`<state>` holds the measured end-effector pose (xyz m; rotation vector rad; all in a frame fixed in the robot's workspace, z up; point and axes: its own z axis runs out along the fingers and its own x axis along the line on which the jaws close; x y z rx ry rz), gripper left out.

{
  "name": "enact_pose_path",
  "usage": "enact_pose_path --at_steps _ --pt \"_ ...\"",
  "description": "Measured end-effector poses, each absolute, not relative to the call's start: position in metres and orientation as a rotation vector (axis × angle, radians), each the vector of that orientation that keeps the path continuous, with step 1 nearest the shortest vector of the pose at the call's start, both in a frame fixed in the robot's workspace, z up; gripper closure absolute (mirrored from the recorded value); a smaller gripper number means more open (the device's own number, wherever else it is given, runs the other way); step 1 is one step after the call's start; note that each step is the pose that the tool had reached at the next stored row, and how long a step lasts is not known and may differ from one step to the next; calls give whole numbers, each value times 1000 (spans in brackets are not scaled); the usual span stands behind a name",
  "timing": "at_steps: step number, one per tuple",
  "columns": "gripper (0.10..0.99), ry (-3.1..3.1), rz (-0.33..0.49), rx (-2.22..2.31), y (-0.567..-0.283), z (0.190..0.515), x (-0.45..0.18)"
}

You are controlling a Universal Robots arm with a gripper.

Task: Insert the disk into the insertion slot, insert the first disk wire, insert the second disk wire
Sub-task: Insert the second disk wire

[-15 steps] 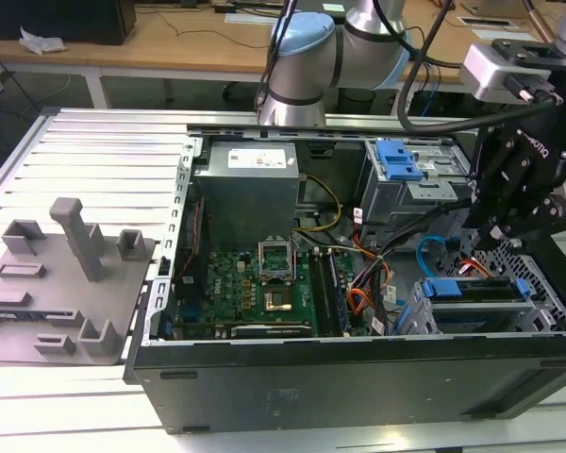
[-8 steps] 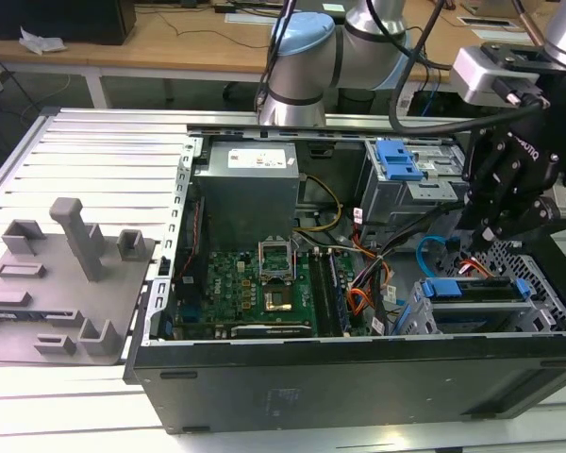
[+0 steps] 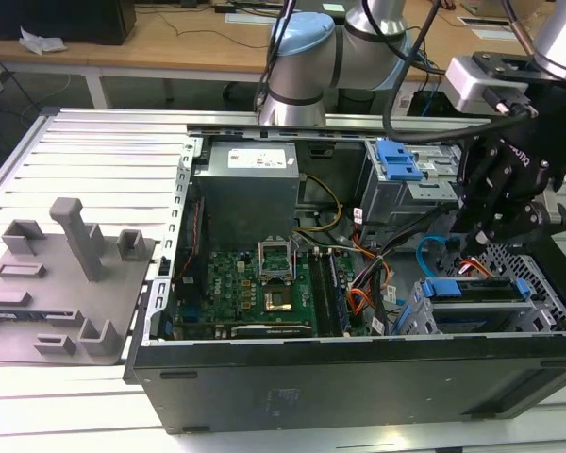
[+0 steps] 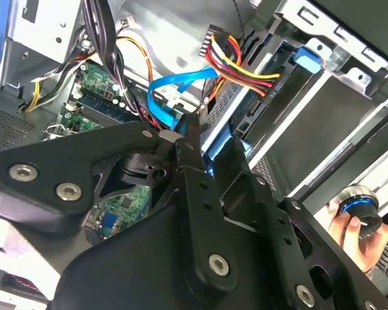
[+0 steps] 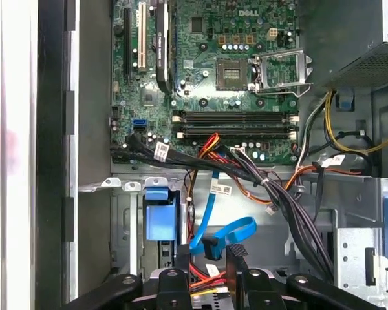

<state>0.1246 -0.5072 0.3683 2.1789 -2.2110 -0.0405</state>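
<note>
The disk (image 3: 472,290), framed by its blue carrier, lies in the insertion slot (image 3: 495,319), a low silver cage at the case's front on the exterior view's right. My black gripper (image 3: 476,241) hangs just above it, open. The second disk wire (image 3: 432,247), a light-blue flat cable, loops beside it. In the first wrist view the light-blue cable (image 5: 229,229) ends in a black plug that lies loose in the gap of the gripper (image 5: 209,255). In the second wrist view the gripper (image 4: 210,139) is beside the cable (image 4: 174,84), and an orange, red and yellow bundle (image 4: 239,68) runs towards the carrier (image 4: 308,57).
The open case holds a green motherboard (image 3: 255,283), a grey power supply (image 3: 245,193) and a taller grey cage with a blue latch (image 3: 396,160). Black cable bundles (image 5: 291,213) cross near the gripper. A grey fixture plate (image 3: 66,274) lies on the exterior view's left. A hand holds a knob (image 4: 359,216).
</note>
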Motion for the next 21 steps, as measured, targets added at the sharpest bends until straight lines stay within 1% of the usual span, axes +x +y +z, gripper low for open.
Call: enact_pose_path --at_steps 6,10,12,14,15,16,21 --pt "725 -2194 -26 2183 -507 359 119" --pt "725 -2188 -22 2186 -507 359 119" --pt "741 -2187 -22 2187 -507 359 119" --pt "871 -2186 -22 2188 -507 359 119" --pt "871 -2186 -22 2188 -507 359 119" --pt "925 -2185 -22 2189 -507 359 119" --pt "925 -2182 -22 2192 -507 359 119"
